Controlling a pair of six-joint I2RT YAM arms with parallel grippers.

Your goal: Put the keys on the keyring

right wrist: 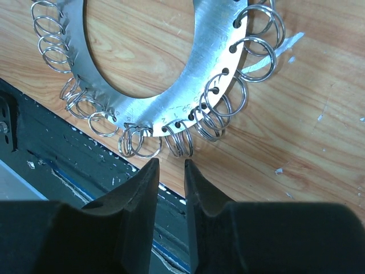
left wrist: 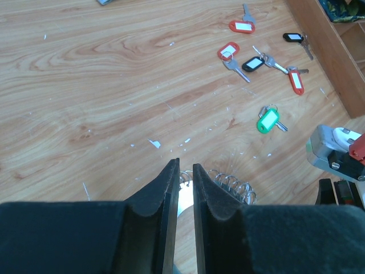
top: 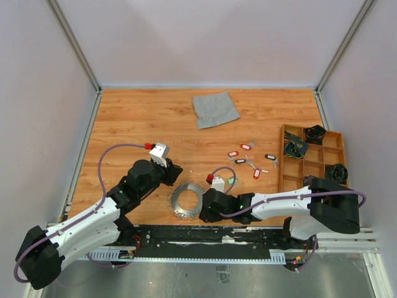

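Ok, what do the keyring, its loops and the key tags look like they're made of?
The keyring: flat bright metal, likely steel, with a brushed sheen and punched holes. The loops: thin shiny wire, coiled like split rings. The key tags: probably plastic, solid red, black and green with white label windows.

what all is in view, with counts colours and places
small silver metal keys with oblong plastic tags: six; three red, two black, one green; loose, centre-right
large silvery metal keyring with wire loops round its rim: one, silver, near edge between the arms
grey square cloth: one, grey, far centre
wooden compartment tray: one, brown, right side
chunky black parts: three, black, in the tray
wood-grain table: one, brown, under everything
left gripper: one, black, raised above the table, beyond the keyring's far rim
right gripper: one, black, just short of the keyring's rim, jaws slightly apart
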